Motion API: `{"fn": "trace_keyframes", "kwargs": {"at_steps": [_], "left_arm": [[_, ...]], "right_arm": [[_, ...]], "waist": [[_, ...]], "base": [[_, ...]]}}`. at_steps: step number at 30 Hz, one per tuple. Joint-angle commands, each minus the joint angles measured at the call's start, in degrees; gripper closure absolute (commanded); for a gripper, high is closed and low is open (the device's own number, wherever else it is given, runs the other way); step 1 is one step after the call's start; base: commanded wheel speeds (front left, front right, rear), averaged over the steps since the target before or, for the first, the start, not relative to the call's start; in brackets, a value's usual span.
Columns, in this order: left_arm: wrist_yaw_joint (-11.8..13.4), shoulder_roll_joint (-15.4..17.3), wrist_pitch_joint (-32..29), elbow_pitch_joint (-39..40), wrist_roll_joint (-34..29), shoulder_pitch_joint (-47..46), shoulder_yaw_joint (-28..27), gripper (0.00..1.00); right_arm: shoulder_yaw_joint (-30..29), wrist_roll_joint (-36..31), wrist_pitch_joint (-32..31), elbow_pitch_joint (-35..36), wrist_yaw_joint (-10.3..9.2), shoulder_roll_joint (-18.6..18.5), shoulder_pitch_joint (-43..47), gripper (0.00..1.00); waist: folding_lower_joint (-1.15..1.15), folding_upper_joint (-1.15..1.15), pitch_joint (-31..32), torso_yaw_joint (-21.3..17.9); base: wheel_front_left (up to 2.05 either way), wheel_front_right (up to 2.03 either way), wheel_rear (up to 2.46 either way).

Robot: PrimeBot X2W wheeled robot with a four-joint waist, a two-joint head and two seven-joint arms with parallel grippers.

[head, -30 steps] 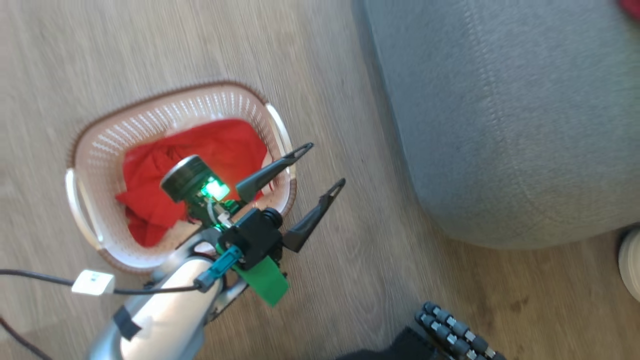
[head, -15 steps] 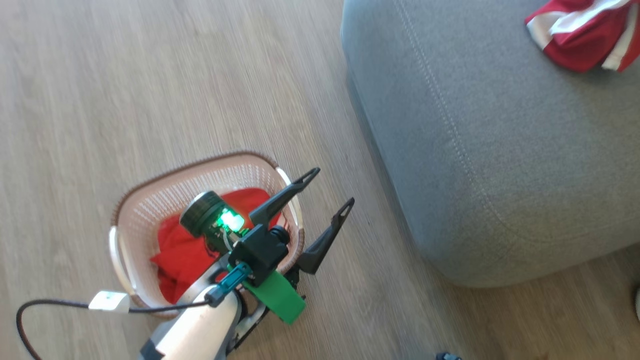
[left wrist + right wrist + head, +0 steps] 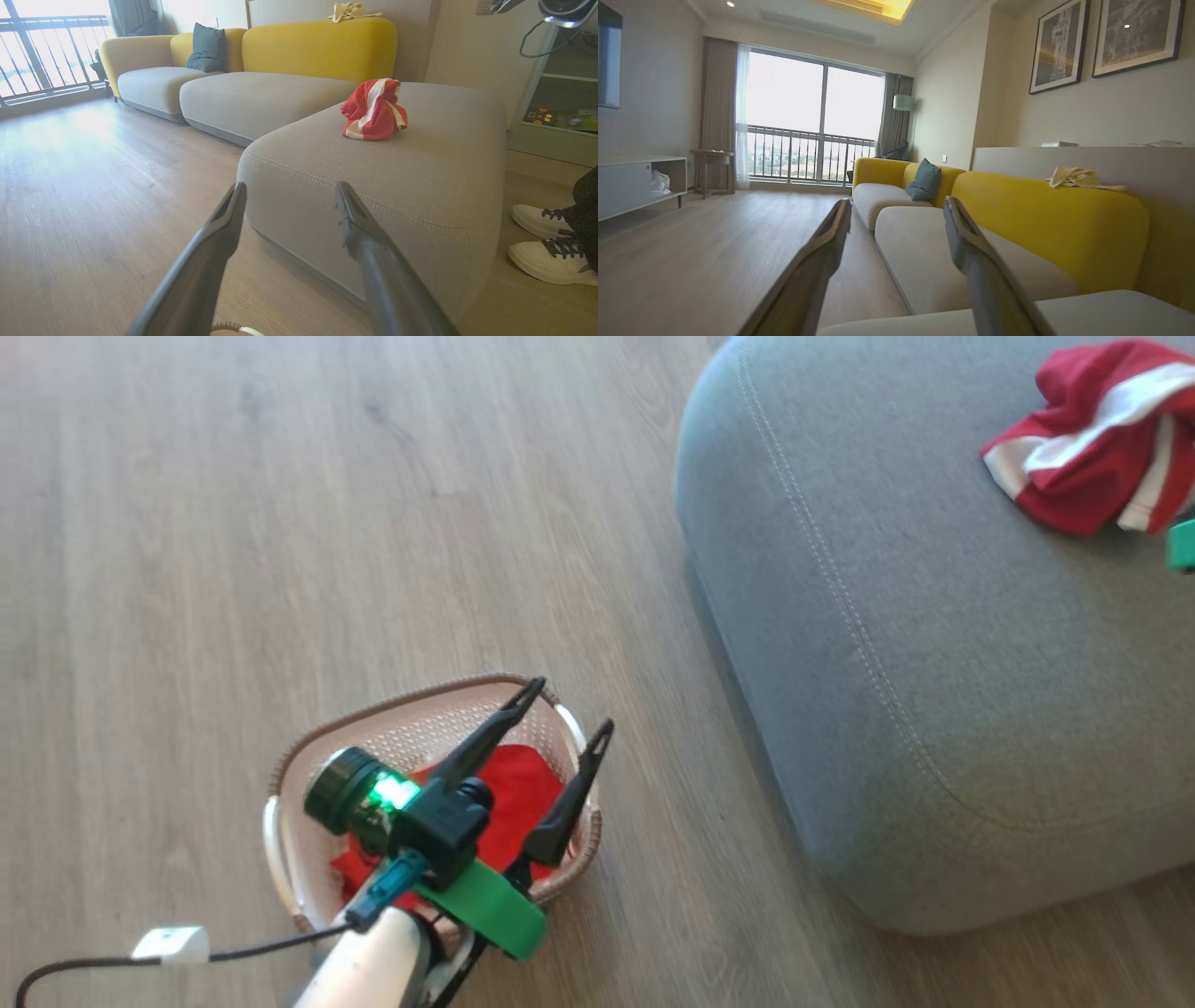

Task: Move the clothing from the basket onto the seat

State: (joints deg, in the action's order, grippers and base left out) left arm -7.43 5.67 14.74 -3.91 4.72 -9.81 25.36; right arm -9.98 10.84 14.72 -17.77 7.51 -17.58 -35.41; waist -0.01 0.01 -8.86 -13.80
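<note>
Softly crumpled red clothing [image 3: 515, 791] sits in perforated oval basket [image 3: 411, 730]; left gripper [image 3: 571, 704] and right gripper [image 3: 897, 201] (empty) gape.

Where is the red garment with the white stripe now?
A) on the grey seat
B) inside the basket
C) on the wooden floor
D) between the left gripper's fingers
A: the striped garment lies crumpled on the grey seat, apart from the basket on the floor, which holds another red garment.
</note>
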Motion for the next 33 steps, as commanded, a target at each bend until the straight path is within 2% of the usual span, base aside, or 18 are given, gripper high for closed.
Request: {"fn": "trace_keyframes", "kwargs": {"at_steps": [1,5,10,12,20,27,33], "left_arm": [[-0.05,-0.71,0.26,2.19,0.14,-0.43,-3.32,0.00],[0.24,-1.67,0.26,2.28,-0.37,0.55,-6.44,0.00],[4.32,-2.34,0.26,1.27,-1.82,0.91,-10.53,0.00],[5.07,-2.43,0.26,1.12,-1.81,0.85,-11.22,0.00],[10.17,-2.76,0.26,-0.04,-0.67,1.40,-15.73,0.00],[14.20,-2.78,0.26,-2.34,1.97,2.48,-17.54,0.00],[15.17,-2.79,0.26,-3.69,3.51,3.21,-18.44,0.00]], "right_arm": [[1.57,0.98,0.28,4.68,-0.02,0.46,1.05,0.00],[4.26,2.00,0.28,10.85,-0.02,2.15,5.28,0.00],[10.43,3.48,0.28,15.98,-0.02,3.12,9.99,0.00],[11.81,3.49,0.28,16.25,-0.02,3.25,10.82,0.00],[18.41,2.75,0.28,14.16,-0.02,7.19,17.02,0.00],[18.88,0.04,0.28,10.66,-0.02,10.42,21.48,0.00],[19.20,-1.93,0.28,8.05,-0.02,11.76,25.08,0.00]], "waist": [[0.01,-0.01,1.20,1.31],[0.01,-0.01,2.42,3.45],[0.01,-0.01,2.76,6.18],[0.01,-0.01,2.75,6.73],[0.01,-0.01,3.13,10.67],[0.01,-0.01,3.56,12.48],[0.01,-0.01,3.79,12.65]], "base": [[0.00,0.00,0.00],[0.00,0.00,0.00],[0.00,0.00,0.00],[0.00,0.00,0.00],[0.00,0.00,0.00],[0.00,0.00,0.00],[0.00,0.00,0.00]]}}
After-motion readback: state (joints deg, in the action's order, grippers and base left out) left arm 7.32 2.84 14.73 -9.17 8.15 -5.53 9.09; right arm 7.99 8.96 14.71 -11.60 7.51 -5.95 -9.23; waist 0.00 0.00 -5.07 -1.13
